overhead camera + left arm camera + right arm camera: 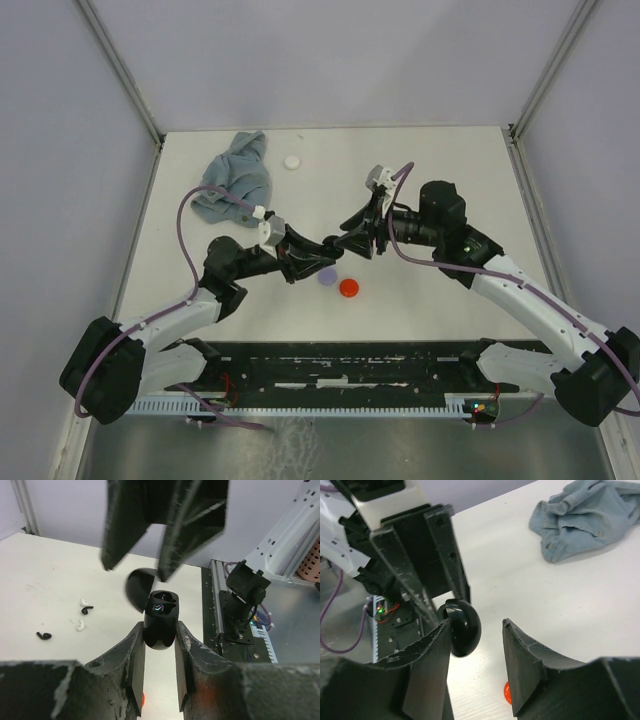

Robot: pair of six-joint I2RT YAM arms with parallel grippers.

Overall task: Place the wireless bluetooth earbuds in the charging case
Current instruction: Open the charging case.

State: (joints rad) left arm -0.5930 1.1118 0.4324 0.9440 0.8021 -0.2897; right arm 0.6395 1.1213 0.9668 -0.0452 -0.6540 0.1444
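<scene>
Left gripper [160, 632] clamps the glossy black oval case [161, 612], its mouth facing the released right gripper [476, 625], domed lid hinged open. Tiny curved earbuds [87, 610] lie on the matte table [50, 570]; others perhaps sit inside the case.

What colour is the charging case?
The case is glossy black; the left wrist view shows it best.

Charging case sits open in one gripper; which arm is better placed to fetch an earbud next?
Likely the right. The left gripper is shut on the open charging case. The right gripper has its jaws apart, holding nothing, and earbuds lie loose on the table.
</scene>
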